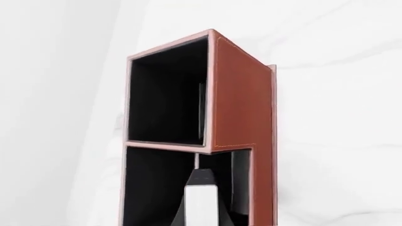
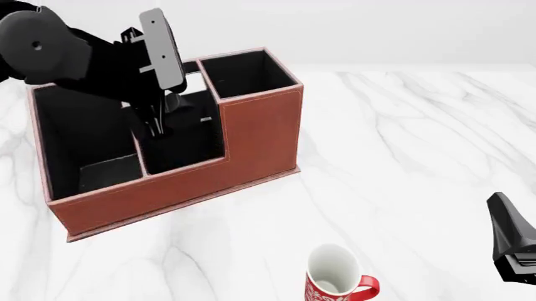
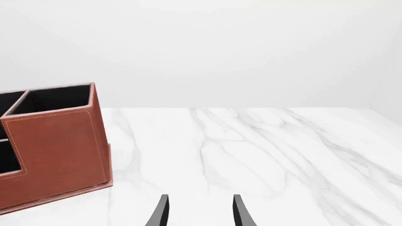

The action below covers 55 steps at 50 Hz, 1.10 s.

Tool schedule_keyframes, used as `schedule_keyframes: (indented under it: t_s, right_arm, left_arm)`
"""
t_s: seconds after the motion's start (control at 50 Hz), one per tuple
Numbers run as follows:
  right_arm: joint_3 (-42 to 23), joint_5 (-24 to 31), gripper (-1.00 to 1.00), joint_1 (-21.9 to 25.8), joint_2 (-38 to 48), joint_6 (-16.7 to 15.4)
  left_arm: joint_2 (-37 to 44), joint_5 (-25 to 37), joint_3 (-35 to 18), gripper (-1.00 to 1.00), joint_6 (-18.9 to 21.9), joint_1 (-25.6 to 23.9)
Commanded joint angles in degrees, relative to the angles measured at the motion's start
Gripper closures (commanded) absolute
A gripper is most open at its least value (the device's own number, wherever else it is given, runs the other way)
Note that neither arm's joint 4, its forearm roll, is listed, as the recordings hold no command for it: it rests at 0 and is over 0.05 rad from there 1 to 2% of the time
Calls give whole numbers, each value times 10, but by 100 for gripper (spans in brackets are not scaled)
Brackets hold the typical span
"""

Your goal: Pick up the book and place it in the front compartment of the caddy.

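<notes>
**Left arm lowers the book into the caddy's middle bay**

Nearest the front camera, a red-and-white mug (image 2: 335, 280) stands upright on the white marble table (image 2: 418, 157), and the right gripper (image 3: 198, 212) waits low at the right, fingers apart and holding nothing, well away from the caddy.

Farther back sits the reddish-brown caddy (image 2: 251, 135), black inside. The left gripper (image 2: 159, 122) reaches down from above into its divided middle bay. In the left wrist view a white strip of page edges shows between the jaws: this appears to be the book (image 1: 201, 202), held upright, long axis pointing down into the front compartment (image 2: 180, 153). The jaws seem closed on it, though the fingers are mostly hidden.

The low wide end cell and tall square end cell (image 2: 247, 72) look empty. The left arm is much nearer; the release likely depends on the book staying clear of the divider.
</notes>
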Motion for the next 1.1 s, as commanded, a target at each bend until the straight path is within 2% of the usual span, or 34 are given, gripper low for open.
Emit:
schedule_keyframes:
  t_s: [0.02,0.06,0.12,0.24,0.3,0.6,0.7,0.84,1.1]
  right_arm:
    - [0,0,-100,0,0,0]
    - [0,0,-100,0,0,0]
    - [0,0,-100,0,0,0]
    - [0,0,-100,0,0,-1]
    - [0,0,-100,0,0,0]
    - [0,0,-100,0,0,-1]
    - [0,0,-100,0,-1,0]
    - [0,0,-100,0,0,0]
    - [0,0,-100,0,0,0]
  left_arm:
    - [-1,-21,-6,100,40,23]
    - [1,-21,-7,100,43,23]
    - [-1,-43,13,100,76,32]
    - [-1,-53,17,100,79,28]
    - [3,-78,48,100,122,55]
    - [-11,-94,45,100,123,35]
    - [-12,-127,55,100,139,40]
    - [-10,-133,38,100,140,34]
    - [-6,-166,41,100,143,32]
